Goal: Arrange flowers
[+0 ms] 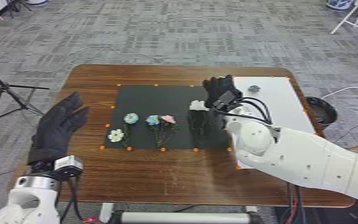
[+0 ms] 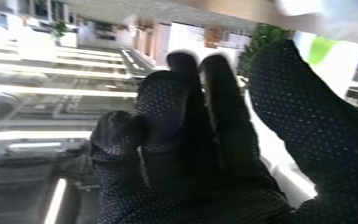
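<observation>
While table [image 1: 158,175] stands on grey carpet [image 1: 167,35] — left robot hand [image 1: 55,129] half open, right robot hand [image 1: 220,92] slightly open.

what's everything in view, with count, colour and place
table: one, brown, centre
mat: one, black, on table
sheet: one, white, right of mat
markers: several, orange, around mat
blue flowers: two, light blue, mat's left half and middle
pink flower: one, pink, mat's middle
white flowers: two, white, mat's lower left and beside right robot hand
small item: one, greyish, on sheet
bin: one, black, right of table
tripod: one, black, left of table
floor: one, grey, around table
arms: two, white, from bottom-left corner and right edge
robot hands: two, black, over table's left side and mat's right side
</observation>
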Action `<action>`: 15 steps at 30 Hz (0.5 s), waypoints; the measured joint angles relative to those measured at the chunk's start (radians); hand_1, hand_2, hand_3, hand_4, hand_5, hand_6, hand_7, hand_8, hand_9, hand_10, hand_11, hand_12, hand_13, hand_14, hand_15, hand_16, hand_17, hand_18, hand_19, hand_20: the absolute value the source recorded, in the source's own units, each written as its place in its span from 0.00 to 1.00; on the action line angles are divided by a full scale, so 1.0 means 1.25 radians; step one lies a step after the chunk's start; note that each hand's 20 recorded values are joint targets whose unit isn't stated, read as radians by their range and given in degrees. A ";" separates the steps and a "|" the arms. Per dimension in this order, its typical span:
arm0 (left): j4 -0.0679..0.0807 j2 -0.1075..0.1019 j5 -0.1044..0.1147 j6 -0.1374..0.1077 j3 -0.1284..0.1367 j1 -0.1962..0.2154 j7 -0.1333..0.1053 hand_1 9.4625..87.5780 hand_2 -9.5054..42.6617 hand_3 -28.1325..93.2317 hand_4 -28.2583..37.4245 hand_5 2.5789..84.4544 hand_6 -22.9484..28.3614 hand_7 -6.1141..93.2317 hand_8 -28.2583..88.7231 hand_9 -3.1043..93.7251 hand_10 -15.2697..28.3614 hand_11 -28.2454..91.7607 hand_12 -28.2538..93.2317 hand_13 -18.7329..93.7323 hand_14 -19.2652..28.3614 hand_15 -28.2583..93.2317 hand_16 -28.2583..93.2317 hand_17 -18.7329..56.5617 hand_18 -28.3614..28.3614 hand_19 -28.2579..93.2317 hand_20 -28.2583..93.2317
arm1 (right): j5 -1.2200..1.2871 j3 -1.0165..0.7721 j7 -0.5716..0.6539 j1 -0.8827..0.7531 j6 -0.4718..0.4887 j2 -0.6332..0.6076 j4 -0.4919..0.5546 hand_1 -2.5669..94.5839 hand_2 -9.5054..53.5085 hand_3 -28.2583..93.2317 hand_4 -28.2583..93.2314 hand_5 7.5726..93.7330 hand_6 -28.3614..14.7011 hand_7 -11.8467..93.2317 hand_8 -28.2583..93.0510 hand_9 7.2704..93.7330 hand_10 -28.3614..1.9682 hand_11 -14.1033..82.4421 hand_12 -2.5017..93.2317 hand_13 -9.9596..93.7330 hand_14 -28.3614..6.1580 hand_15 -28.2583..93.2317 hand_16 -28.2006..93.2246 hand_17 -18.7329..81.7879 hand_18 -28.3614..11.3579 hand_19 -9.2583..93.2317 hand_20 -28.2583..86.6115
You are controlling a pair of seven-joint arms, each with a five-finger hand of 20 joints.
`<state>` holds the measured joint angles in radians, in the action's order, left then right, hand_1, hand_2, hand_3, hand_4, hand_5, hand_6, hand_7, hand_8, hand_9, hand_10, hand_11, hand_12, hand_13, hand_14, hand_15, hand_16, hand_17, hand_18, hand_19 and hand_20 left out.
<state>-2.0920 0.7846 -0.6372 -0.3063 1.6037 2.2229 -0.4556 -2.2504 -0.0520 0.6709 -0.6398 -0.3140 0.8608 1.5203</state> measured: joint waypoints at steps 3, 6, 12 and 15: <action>0.003 0.000 0.000 0.000 -0.008 -0.009 0.001 0.19 0.17 0.79 0.02 0.37 0.51 0.22 0.18 0.29 0.62 0.40 0.39 0.35 0.71 0.46 0.28 0.12 0.85 0.55 0.34 | 0.006 -0.047 0.015 -0.014 0.054 -0.008 -0.005 0.37 0.00 0.98 0.05 0.24 0.42 0.27 0.16 0.25 0.35 0.36 0.26 0.47 0.42 0.89 0.40 0.40 0.17 0.90 0.72; 0.006 0.000 0.000 0.000 -0.012 -0.015 0.001 0.19 0.17 0.79 0.02 0.37 0.51 0.22 0.18 0.29 0.62 0.40 0.39 0.35 0.71 0.46 0.28 0.12 0.85 0.55 0.34 | 0.026 -0.068 0.039 -0.012 0.092 -0.017 -0.026 0.36 0.00 0.97 0.04 0.21 0.38 0.23 0.18 0.23 0.30 0.30 0.24 0.45 0.41 0.88 0.38 0.39 0.17 0.89 0.72; 0.006 0.000 0.000 0.000 -0.012 -0.017 0.000 0.19 0.17 0.79 0.02 0.37 0.51 0.22 0.18 0.29 0.62 0.40 0.39 0.35 0.71 0.46 0.28 0.12 0.85 0.55 0.34 | 0.101 -0.078 0.051 0.005 0.110 -0.028 -0.128 0.36 0.00 0.97 0.03 0.20 0.37 0.22 0.19 0.26 0.27 0.26 0.22 0.47 0.43 0.87 0.37 0.40 0.18 0.89 0.71; 0.006 0.000 0.000 0.000 -0.012 -0.017 0.000 0.19 0.18 0.79 0.03 0.37 0.51 0.22 0.18 0.29 0.62 0.40 0.39 0.35 0.71 0.46 0.28 0.12 0.85 0.55 0.34 | 0.124 -0.078 0.044 0.010 0.121 -0.047 -0.152 0.38 0.00 0.98 0.02 0.20 0.39 0.24 0.19 0.28 0.33 0.28 0.22 0.48 0.46 0.87 0.37 0.40 0.18 0.89 0.71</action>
<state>-2.0839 0.7846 -0.6372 -0.3059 1.5891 2.2012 -0.4558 -2.0955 -0.1497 0.7264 -0.6269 -0.1627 0.8015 1.3299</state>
